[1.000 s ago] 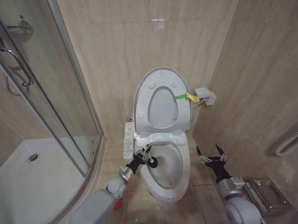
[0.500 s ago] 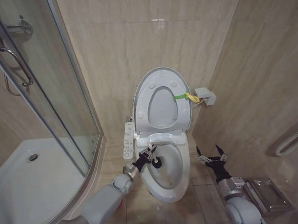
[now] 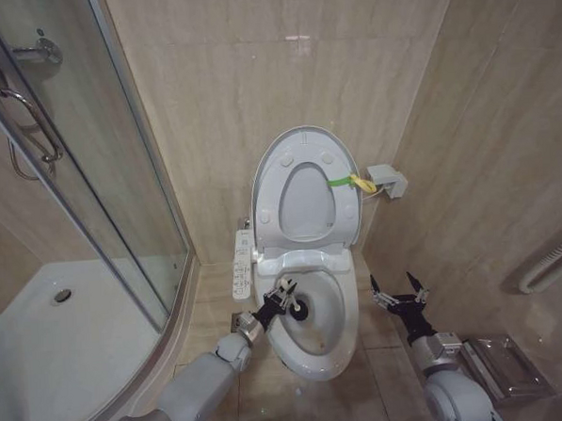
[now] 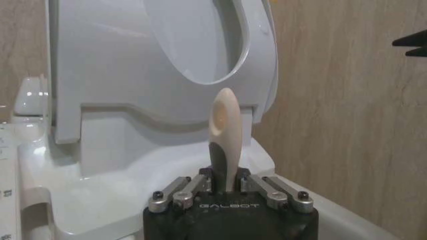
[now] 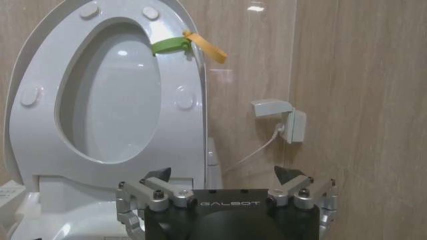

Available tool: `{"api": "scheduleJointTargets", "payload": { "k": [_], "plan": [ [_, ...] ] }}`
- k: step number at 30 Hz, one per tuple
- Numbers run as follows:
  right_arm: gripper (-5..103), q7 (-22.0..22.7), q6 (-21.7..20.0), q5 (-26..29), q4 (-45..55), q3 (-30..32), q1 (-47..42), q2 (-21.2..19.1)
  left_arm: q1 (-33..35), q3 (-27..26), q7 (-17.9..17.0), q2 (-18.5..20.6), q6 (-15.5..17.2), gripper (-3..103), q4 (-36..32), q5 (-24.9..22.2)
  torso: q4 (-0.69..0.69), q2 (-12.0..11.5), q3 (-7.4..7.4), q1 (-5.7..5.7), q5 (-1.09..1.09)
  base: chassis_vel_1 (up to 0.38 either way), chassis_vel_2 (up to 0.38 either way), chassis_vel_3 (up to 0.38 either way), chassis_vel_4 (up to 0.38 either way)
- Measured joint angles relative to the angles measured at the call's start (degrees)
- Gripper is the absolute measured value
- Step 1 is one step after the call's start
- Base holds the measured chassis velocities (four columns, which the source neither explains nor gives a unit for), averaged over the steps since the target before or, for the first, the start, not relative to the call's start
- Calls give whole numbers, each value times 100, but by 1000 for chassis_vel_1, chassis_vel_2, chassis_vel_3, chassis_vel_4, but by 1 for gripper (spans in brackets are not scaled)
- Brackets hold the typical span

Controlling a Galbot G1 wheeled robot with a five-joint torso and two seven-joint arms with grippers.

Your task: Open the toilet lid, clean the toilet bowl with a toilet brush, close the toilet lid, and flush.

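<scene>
White plastic and ceramic, stage by stage: toilet lid (image 3: 303, 176) already raised, leaning upright against the beige tile wall (image 3: 209, 92) together with the ring-shaped seat (image 3: 304, 202), yellow-green strap (image 3: 350, 181) at its right edge; so the opening step judged done; toilet bowl (image 3: 319, 357) exposed below, pale water inside, button panel (image 3: 241, 264) along its left side; left pincer (image 3: 286, 300) over the bowl's left rim, clenched on the toilet brush (image 3: 297, 309), pale handle (image 4: 223, 130) standing up between the closed fingers in the left wrist view, black bristle head down inside the bowl near its rear left wall; whether bristles are touching the ceramic not clear; scrubbing therefore judged under way, middle of the task; right pincer (image 3: 398, 294) parked beside the bowl's right side, well apart from it, released with fingers (image 5: 155, 176) spread wide and nothing held; remaining, by the look of things: finishing the bowl, putting the brush away, lowering the lid, flushing.
</scene>
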Motion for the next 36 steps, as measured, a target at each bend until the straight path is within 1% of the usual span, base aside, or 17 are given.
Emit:
{"api": "scheduleJointTargets", "payload": {
  "k": [3, 5, 6, 7, 9, 10, 12, 15, 17, 19, 23, 26, 29, 30, 33, 34, 36],
  "plan": [
    [100, 0, 0, 0, 0, 0, 0, 0, 52, -45, -109, 71, 26, 19, -236, -5, 0, 0, 0, 0, 0, 0, 0, 0, 0],
    [100, 0, 0, 0, 0, 0, 0, 0, 146, -70, -285, 201, 115, 19, -702, -41, 0, 0, 0, 0, 0, 0, 0, 0, 0],
    [100, 0, 0, 0, 0, 0, 0, 0, 224, -80, -405, 297, 178, 19, -1107, -66, 1, 0, 0, 0, 0, 0, 0, 0, 0],
    [100, 0, 0, 0, 0, 0, 0, 0, 224, -80, -405, 297, 178, 19, -1107, -66, 1, 0, 0, 0, 0, 0, 0, 0, 0],
    [100, 0, 0, 0, 0, 0, 0, 0, 406, -98, -611, 499, 313, 19, -1948, -74, -1, 1, 0, -1, 0, 0, 0, 0, 0],
    [100, 0, 0, 0, 0, 0, 0, 0, 484, -109, -649, 572, 352, 19, -2226, -36, -1, 1, 0, 0, 0, 0, 0, 0, 0],
    [100, 0, 0, 0, 0, 0, 0, 0, 549, -112, -665, 633, 392, 19, -2430, 8, -1, 1, -1, 0, 0, 0, 0, 0, 0],
    [100, 0, 0, 0, 0, 0, 0, 0, 908, -68, -786, 936, 548, 19, -3153, 112, 1, 1, 0, -1, 0, 0, 0, 0, 0],
    [100, 0, 0, 0, 0, 0, 0, 0, 951, -65, -797, 967, 557, 19, -3217, 120, 1, 1, 0, -1, 0, 0, 0, 0, 0],
    [100, 0, 0, 0, 0, 0, 0, 0, 1226, -54, -820, 1181, 594, 19, -3562, 184, 0, 1, 0, -1, 0, 0, 0, 0, 0],
    [100, 0, 0, 0, 0, 0, 0, 0, 1477, -89, -819, 1346, 598, 19, -3728, 220, 1, 1, -1, -1, -1, 0, 0, 0, 0],
    [100, 0, 0, 0, 0, 0, 0, 0, 1549, -142, -804, 1356, 587, 19, -3688, 232, 1, 1, -1, -1, 0, 0, 0, 0, 0],
    [100, 0, 0, 0, 0, 0, 0, 0, 1598, -301, -719, 1278, 498, 19, -3248, 232, 0, 1, -1, -1, 0, 0, 0, 0, 0],
    [100, 0, 0, 0, 0, 0, 0, 0, 1598, -301, -719, 1278, 498, 19, -3248, 232, 0, 1, -1, -1, 0, 0, 0, 0, 0],
    [100, 0, 0, 0, 0, 0, 0, 0, 1454, -435, -597, 1120, 297, 19, -2623, 183, 0, 1, 0, 0, -1, 0, 0, 0, 0],
    [100, 0, 0, 0, 0, 0, 0, 0, 1454, -435, -597, 1120, 297, 19, -2623, 183, 0, 1, 0, 0, -1, 0, 0, 0, 0],
    [100, 0, 0, 0, 0, 0, 0, 0, 1300, -485, -470, 1030, 173, 19, -2259, 63, 0, 0, 0, 0, 0, 0, 0, 0, 0]
  ]
}}
